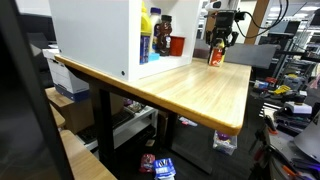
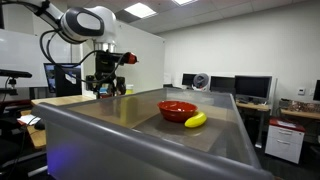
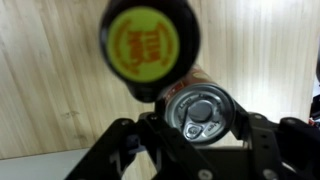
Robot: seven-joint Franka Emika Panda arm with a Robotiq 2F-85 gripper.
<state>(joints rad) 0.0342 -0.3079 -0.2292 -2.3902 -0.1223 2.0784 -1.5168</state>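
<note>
Your arm (image 2: 85, 22): glossy white rounded shells, dark bands at joints, one bulky round joint housing. Thin black cable loops off upper link in an exterior view. Wrist end: dark blocky mount, small red spot on its side. Your gripper (image 2: 105, 88): all black, two-finger type, angular linkage bars. Wrist view: matte black fingers (image 3: 125, 150), pivot pins visible, edges catching grey light.

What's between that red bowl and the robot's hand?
In an exterior view, the grey table's edge lies between the round red bowl and the hand, which grips a silver-topped metal can.
</note>
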